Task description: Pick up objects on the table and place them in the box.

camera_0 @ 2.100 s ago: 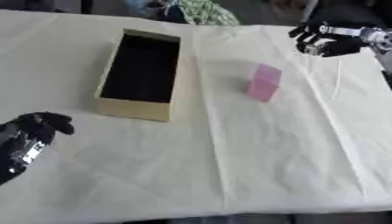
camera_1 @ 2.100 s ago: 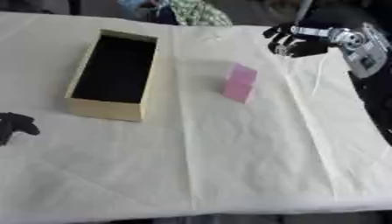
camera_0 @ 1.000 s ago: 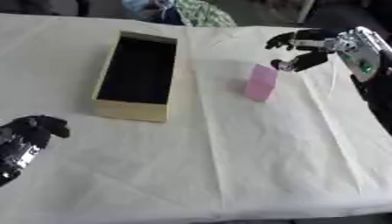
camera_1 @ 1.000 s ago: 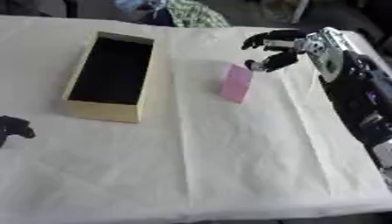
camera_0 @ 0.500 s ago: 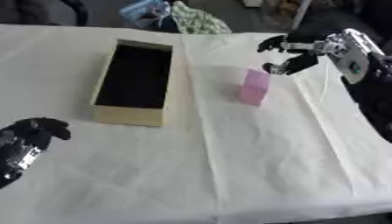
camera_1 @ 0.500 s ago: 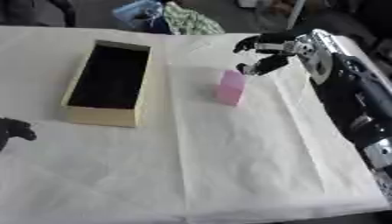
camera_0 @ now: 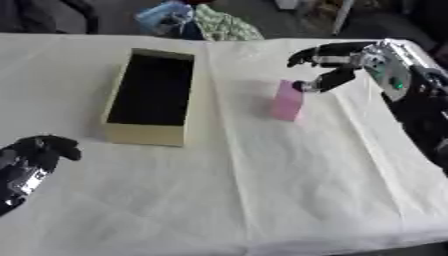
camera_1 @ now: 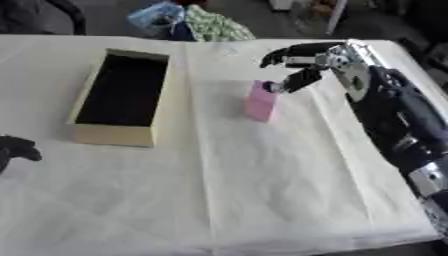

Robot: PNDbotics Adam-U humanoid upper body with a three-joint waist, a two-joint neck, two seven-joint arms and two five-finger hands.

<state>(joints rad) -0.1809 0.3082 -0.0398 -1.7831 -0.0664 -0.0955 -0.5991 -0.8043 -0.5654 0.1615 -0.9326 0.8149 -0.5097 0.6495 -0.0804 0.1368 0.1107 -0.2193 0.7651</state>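
A small pink block [camera_0: 287, 100] stands upright on the white tablecloth, right of the box. The box [camera_0: 154, 96] is long, tan and open-topped with a dark inside, lying left of centre. My right hand [camera_0: 330, 65] reaches in from the right, just above and right of the pink block. Its fingers are spread open and its thumb tip is close to the block's top right corner. Whether it touches, I cannot tell. My left hand [camera_0: 35, 155] hovers at the lower left with its fingers curled, holding nothing.
Blue and green cloth items [camera_0: 194, 19] lie beyond the table's far edge. The white tablecloth [camera_0: 262, 190] has creases across its near half.
My right hand has swung in from the far right and come down toward the pink block. The camera has tilted, shifting the whole scene. The left hand has stayed in place.
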